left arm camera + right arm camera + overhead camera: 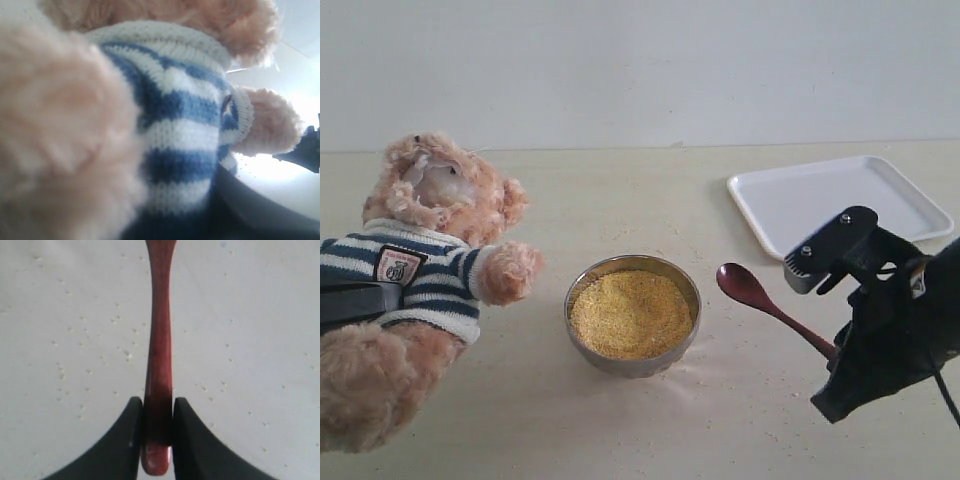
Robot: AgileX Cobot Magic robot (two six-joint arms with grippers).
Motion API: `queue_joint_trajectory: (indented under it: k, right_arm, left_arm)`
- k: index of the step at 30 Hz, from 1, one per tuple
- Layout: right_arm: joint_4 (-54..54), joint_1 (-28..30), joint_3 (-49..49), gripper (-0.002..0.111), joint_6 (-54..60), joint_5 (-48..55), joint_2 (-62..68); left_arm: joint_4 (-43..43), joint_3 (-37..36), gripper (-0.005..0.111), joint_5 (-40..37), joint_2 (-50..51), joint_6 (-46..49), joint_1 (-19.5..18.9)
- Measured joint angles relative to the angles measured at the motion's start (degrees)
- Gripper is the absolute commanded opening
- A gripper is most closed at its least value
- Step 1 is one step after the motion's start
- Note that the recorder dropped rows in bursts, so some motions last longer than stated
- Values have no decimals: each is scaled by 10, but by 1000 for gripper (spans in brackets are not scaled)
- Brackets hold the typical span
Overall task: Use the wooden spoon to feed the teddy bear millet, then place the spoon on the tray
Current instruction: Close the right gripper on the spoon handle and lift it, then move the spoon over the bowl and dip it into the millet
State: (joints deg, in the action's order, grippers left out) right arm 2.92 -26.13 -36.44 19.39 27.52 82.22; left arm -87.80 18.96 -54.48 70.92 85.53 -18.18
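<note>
wooden spoon (756,293) in right hand (836,354), millet (631,314) nearby

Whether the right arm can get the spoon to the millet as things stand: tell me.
Probably yes. The right claw is shut on the wooden spoon, whose oval end is just beside the millet, with only bare table between.

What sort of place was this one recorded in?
Probably a staged robot test bench: a bare pale table against a blank white wall, props only (teddy bear, bowl of millet, tray), and an end effector gripping a spoon.
</note>
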Motion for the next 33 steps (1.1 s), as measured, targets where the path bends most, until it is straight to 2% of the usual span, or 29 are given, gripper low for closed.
queue_joint_trajectory:
  k: [6, 10, 17, 22, 33]
  right_arm:
    - [-81, -55, -78, 0, -42, 139, -32]
    - [-175, -105, -126, 0, -88, 218, -33]
    - [-294, -201, -194, 0, -138, 311, -23]
    - [-362, -253, -243, 0, -141, 387, 31]
    - [-408, -282, -286, 0, -121, 421, 105]
  left_arm:
    - [0, 0, 5, 0, 0, 0, 0]
    - [0, 0, 5, 0, 0, 0, 0]
    - [0, 0, 5, 0, 0, 0, 0]
    - [0, 0, 5, 0, 0, 0, 0]
    - [0, 0, 5, 0, 0, 0, 0]
